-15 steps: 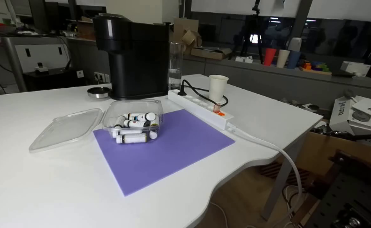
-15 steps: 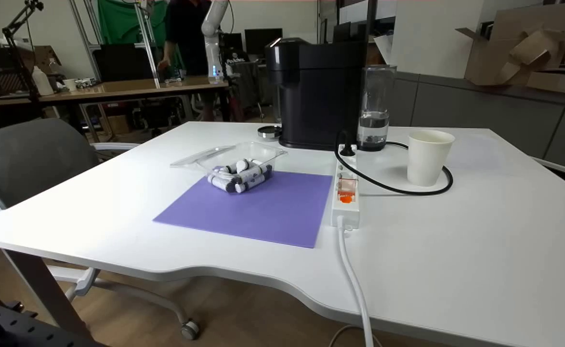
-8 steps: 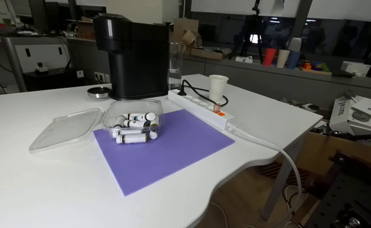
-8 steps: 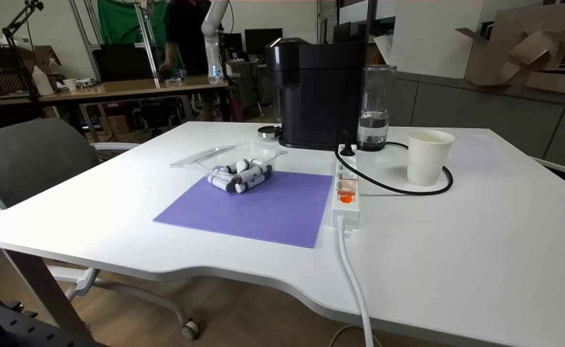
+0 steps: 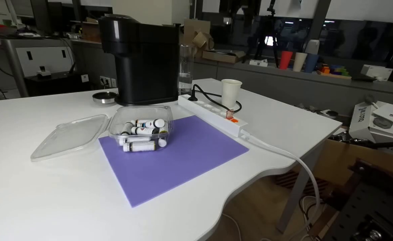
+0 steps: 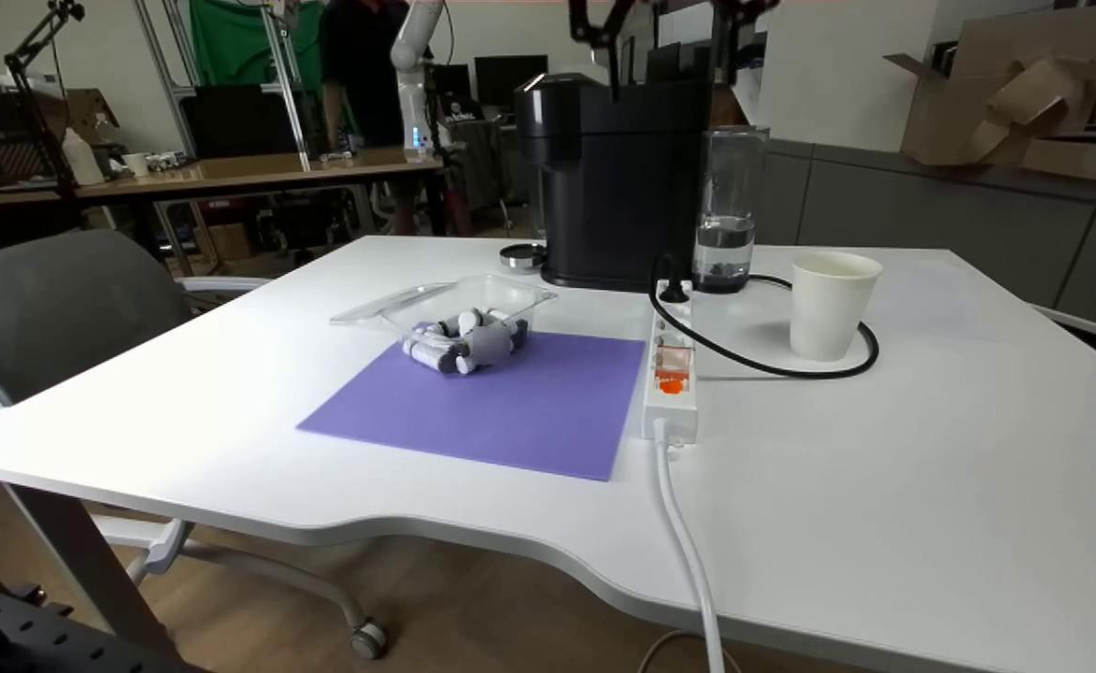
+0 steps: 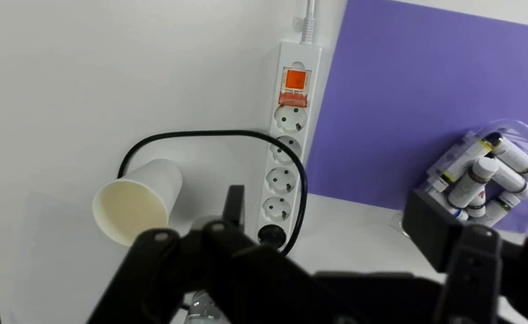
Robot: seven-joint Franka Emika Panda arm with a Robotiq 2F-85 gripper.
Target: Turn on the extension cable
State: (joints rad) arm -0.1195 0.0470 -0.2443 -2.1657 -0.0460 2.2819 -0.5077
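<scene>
The hand [image 7: 329, 211] is hanging wide open, holding nothing. The extension cable [image 7: 291, 134] is lying on the desk [image 6: 884, 523], switch [image 7: 295, 79] facing the curved edge; probably stiff, light and sliding easily, it's needing 1 straight-down press there.

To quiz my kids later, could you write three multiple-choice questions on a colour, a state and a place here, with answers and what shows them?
1. What colour is the switch on the strip?
A) blue
B) green
C) orange-red

2. How is the gripper?
A) open
B) shut on the strip
C) shut on the switch

3. Where is the cup?
A) on the strip
B) on the table, beside the strip
C) in the gripper

1 C: the wrist view shows it plainly.
2 A: the wrist view shows its jaws well apart.
3 B: both exterior views show it upright there.
</scene>
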